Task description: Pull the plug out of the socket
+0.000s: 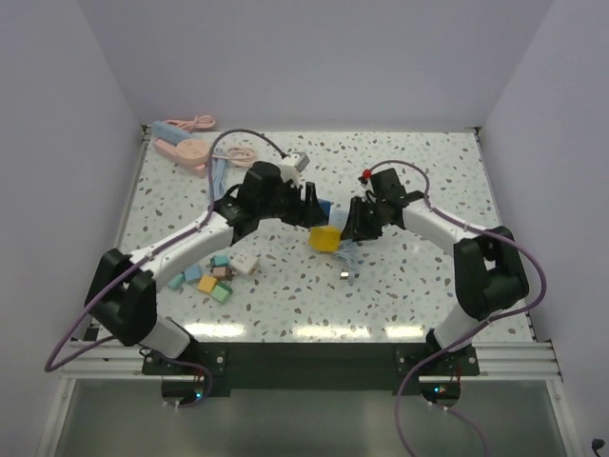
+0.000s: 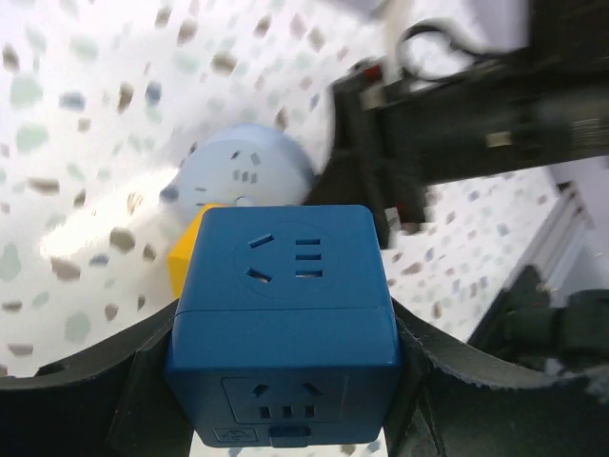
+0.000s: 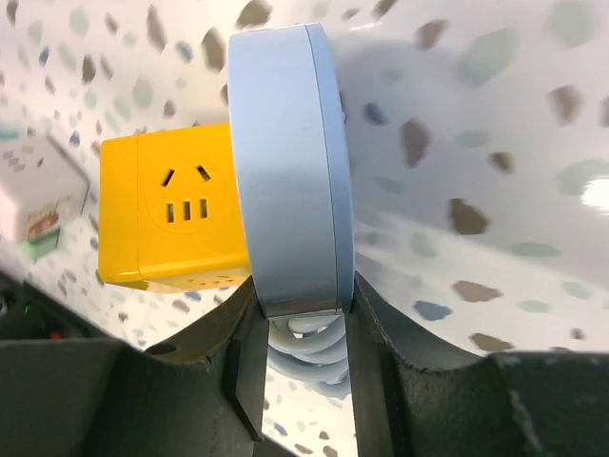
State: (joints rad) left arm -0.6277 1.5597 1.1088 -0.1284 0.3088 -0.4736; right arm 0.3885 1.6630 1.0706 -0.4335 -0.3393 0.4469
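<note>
Plug-and-socket stack (image 1: 325, 236): 3 units held between 2 grippers, midway across the speckled table (image 1: 428, 181).
Blue cube socket (image 2: 283, 276) clamped in the left gripper (image 2: 283, 367); yellow cube (image 3: 176, 214) behind it, pressed against the face of the round pale-blue unit (image 3: 285, 162), which the right gripper (image 3: 300, 319) pinches across its thin rim, coiled cable (image 3: 309, 354) beneath. Pins hidden; which joint must part, or whether one already has, cannot be told. Handling note: likely best drawn straight apart along the pin axis, both grips firm, no twisting; the narrow rim hold looks likeliest to slip.
</note>
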